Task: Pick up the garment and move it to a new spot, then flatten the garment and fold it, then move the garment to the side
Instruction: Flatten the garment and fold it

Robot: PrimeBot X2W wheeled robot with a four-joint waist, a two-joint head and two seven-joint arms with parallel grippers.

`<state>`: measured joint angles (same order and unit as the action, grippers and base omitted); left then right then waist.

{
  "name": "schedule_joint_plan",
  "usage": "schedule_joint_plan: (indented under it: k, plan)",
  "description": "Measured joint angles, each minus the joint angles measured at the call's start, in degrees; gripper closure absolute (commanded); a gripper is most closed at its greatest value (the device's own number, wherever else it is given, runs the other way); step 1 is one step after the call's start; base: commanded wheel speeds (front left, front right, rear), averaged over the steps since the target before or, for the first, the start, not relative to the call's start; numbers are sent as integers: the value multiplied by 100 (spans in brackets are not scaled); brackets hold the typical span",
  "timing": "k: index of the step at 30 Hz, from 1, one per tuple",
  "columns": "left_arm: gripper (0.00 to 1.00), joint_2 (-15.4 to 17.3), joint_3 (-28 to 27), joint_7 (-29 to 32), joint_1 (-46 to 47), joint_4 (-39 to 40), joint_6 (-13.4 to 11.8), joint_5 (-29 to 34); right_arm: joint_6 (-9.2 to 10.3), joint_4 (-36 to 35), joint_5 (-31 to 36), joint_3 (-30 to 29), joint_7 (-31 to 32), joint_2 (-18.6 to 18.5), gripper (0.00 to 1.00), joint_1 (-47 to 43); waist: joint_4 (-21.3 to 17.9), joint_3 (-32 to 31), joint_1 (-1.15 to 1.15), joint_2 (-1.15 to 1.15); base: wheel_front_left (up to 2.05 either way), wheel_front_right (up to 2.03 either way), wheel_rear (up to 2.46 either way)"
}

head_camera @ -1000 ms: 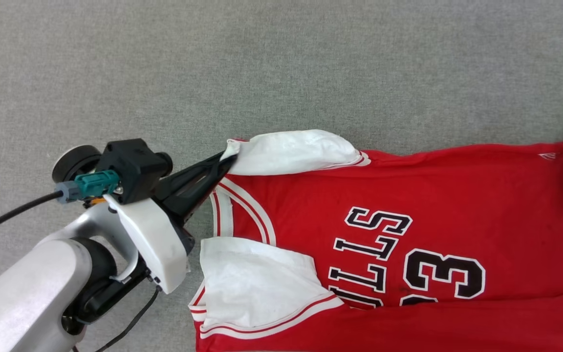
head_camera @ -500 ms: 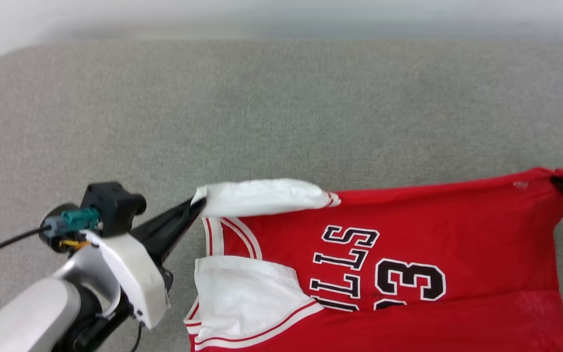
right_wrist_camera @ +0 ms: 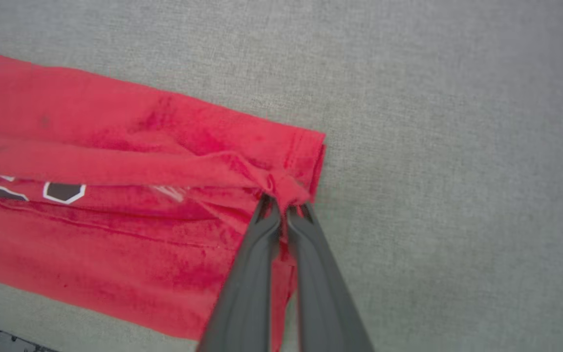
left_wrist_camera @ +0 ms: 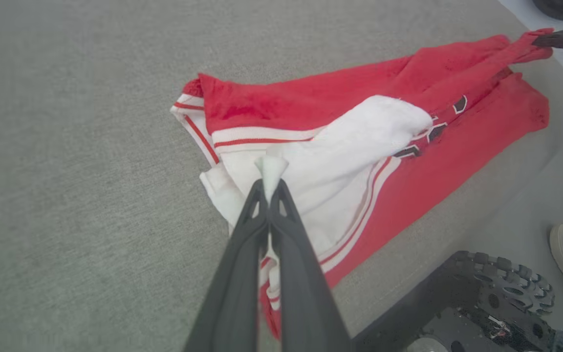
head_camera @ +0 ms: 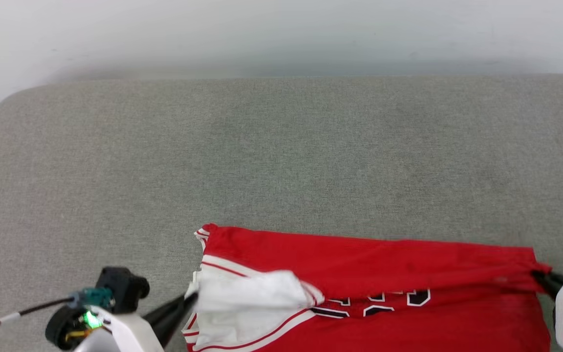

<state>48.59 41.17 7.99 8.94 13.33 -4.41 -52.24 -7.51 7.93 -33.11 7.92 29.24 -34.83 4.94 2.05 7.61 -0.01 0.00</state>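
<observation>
the garment is soft matt cloth, lying on a rough-woven grey fabric surface.

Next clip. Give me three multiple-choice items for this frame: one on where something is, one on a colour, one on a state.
1. Where does the left gripper hold the garment?
A) on a white sleeve
B) on the red hem
C) on the number

2. What colour is the surface under the garment?
A) blue
B) grey
C) brown

3. How does the right gripper stand?
A) wide open
B) shut on red fabric
C) clear of the garment

Key:
1 A: the left wrist view shows white cloth pinched in it.
2 B: grey fabric lies all around the garment.
3 B: the right wrist view shows it closed on a bunched red corner.
</observation>
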Motion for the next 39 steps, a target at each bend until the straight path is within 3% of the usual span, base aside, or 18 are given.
schedule_joint_plan:
  k: [9,22,23,24,25,33,39]
  plan:
    - [100,-97,324,199,-255,-364,-55,3,0,-58,68,328,-23,-200,100,-477,7,72,0,0,0,0,0]
    - [100,-614,657,135,-131,-1373,289,110,-1,532,-112,1070,-358,-413,100,-187,-16,205,0,0,0,0,0]
    - [57,-645,655,133,-131,-1445,307,69,-1,559,-167,1094,-403,-413,100,-153,-24,208,0,0,0,0,0]
    - [5,-676,652,132,-131,-1497,325,19,-1,564,-182,1122,-481,-413,71,-128,-31,207,0,0,0,0,0]
    - [0,-693,647,104,-132,-1545,335,10,-1,577,-190,1148,-554,-409,0,-103,-41,203,0,0,0,0,0]
    - [0,-708,364,-552,-145,-1593,285,20,1,325,-634,1188,-773,-567,0,60,-92,-11,1,0,0,0,0]
    - [0,-634,-53,-1268,-263,-1190,14,71,1,44,-1045,505,-571,-556,0,-29,-97,-290,1,0,0,0,0]
